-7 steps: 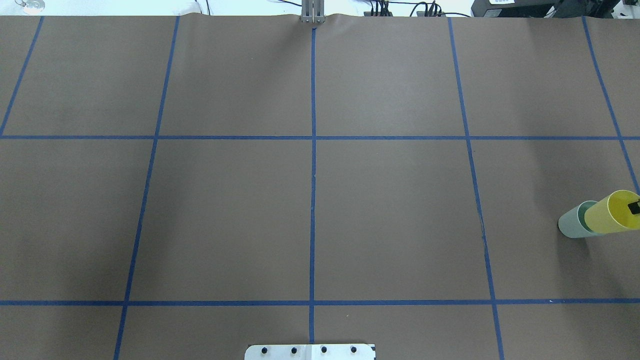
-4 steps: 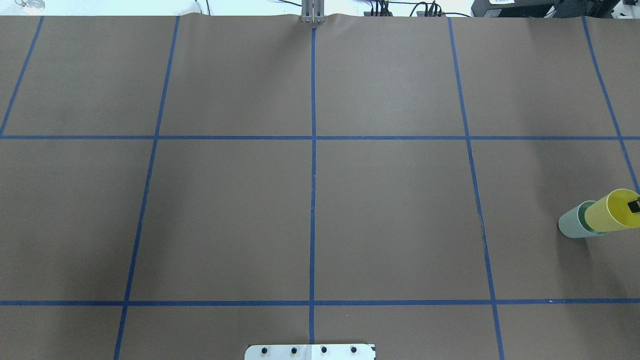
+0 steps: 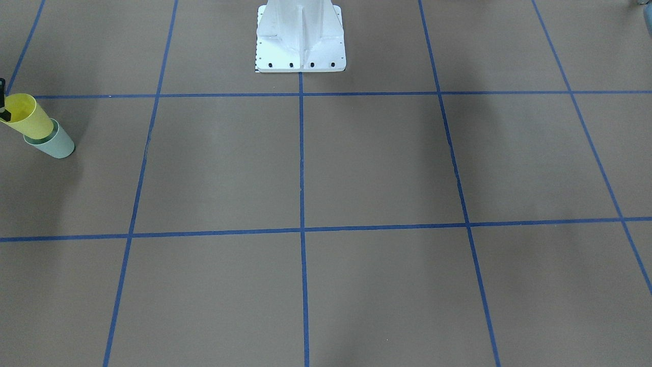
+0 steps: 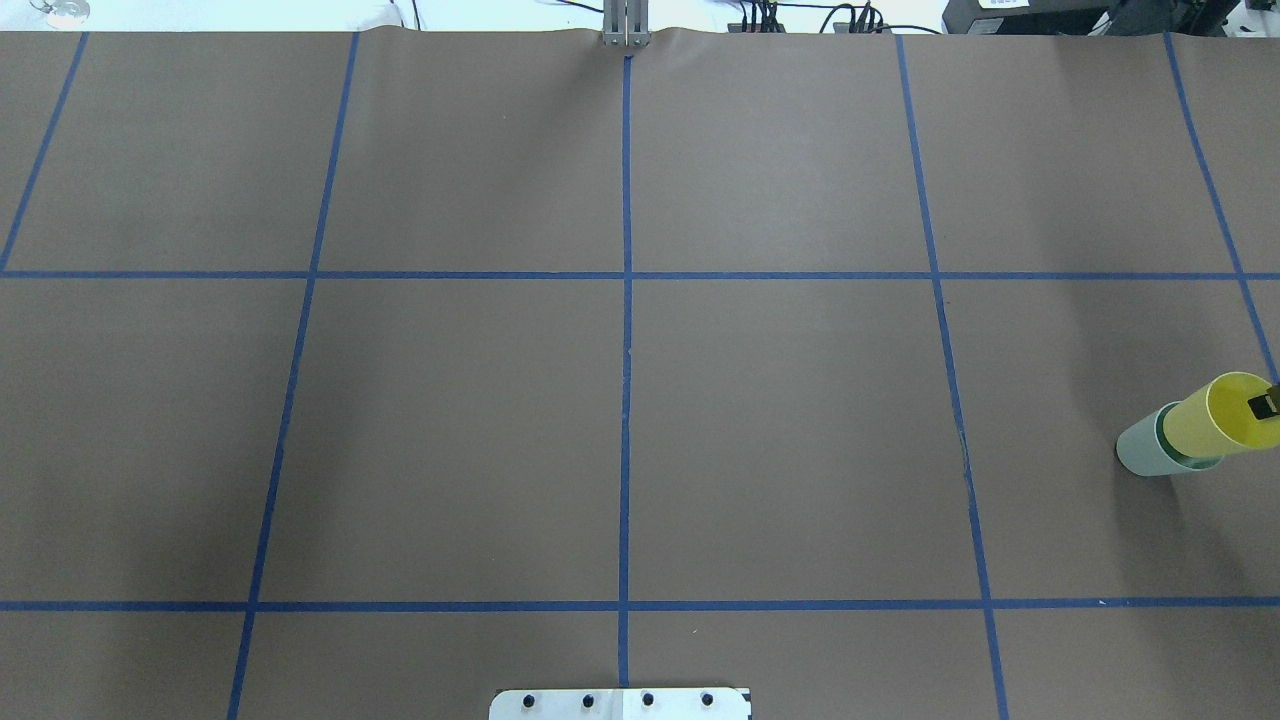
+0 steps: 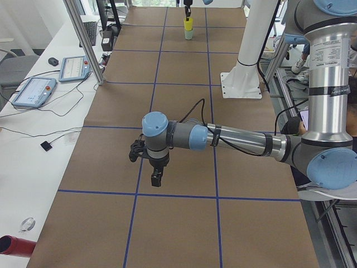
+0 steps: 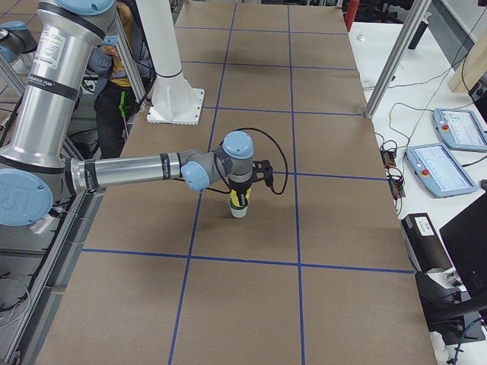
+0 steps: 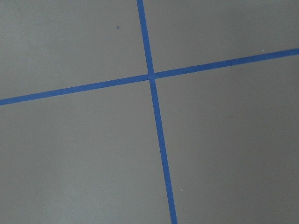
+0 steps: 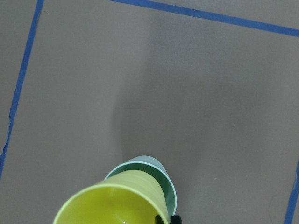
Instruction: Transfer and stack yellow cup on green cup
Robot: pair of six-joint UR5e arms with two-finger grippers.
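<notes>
The yellow cup [image 4: 1215, 425] sits tilted, bottom end inside the pale green cup [image 4: 1140, 452], which stands well in from the table's right edge. Both show in the front-facing view, yellow [image 3: 28, 117] above green [image 3: 56, 145], and in the right wrist view, yellow [image 8: 117, 200] in green [image 8: 161, 175]. My right gripper [image 4: 1268, 405] is mostly cut off by the frame; one dark fingertip [image 8: 162, 219] grips the yellow cup's rim. My left gripper [image 5: 156, 178] hangs over bare table far from the cups; it shows only in the exterior left view, so I cannot tell its state.
The white robot base [image 3: 300, 41] stands at the table's near middle edge. Blue tape lines [image 4: 625, 400] grid the brown table. Tablets [image 6: 441, 167] and cables lie on a side bench beyond the table's far edge.
The yellow cup has sunk a little deeper into the green cup, and its rim has shifted slightly. The green cup has not moved.
</notes>
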